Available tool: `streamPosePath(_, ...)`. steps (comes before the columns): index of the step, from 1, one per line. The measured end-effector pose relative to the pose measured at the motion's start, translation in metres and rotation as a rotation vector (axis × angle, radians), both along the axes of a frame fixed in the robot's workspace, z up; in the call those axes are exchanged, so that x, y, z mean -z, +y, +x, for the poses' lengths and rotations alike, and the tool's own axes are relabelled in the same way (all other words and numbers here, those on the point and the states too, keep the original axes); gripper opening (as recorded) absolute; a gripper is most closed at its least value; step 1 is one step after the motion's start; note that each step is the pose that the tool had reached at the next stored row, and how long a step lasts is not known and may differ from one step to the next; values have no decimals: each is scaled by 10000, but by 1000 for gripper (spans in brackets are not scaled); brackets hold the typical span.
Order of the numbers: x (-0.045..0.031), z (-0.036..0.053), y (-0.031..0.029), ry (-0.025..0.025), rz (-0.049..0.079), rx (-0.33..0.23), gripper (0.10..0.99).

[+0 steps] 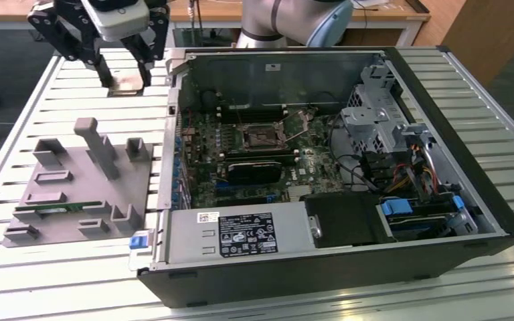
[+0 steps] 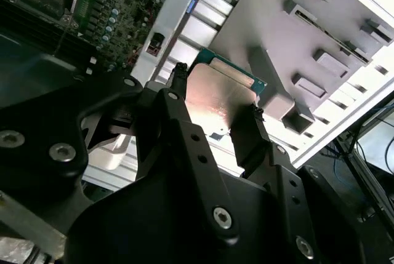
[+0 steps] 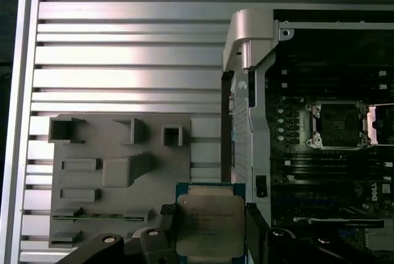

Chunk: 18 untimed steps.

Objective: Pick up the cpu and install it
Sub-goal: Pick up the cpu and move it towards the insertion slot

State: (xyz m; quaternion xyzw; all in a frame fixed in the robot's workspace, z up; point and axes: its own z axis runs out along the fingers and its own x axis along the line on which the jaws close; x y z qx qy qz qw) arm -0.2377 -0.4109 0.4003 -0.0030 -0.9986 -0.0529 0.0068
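The cpu [image 3: 209, 224], a flat square chip with a silver-grey metal top and a green rim, sits pinched between the two black fingers of the claw [image 3: 211, 215], one finger pressed on each of two opposite edges; the second wrist view shows light glinting off its metal face. In the exterior view the claw hangs at about 11 o'clock in the scene, over the slatted metal surface [image 1: 25, 120], with the chip small between its fingertips. The grey plastic tray [image 1: 88, 194] with upright posts lies at about 6 o'clock from the claw, and a long green memory stick [image 1: 56, 208] lies in a slot at the tray's 7 o'clock corner. The open computer case [image 1: 471, 221] lies at the tray's 3 o'clock, just beside it. The bare processor socket [image 1: 262, 137] on the board inside lies at about 4 o'clock from the claw, well apart from it.
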Motion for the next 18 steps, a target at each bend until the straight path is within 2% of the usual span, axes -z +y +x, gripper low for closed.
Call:
streamPosePath(8, 8, 279, 47, -27, 0, 0, 533)
streamPosePath(18, 23, 583, 163, -72, 3, 0, 533)
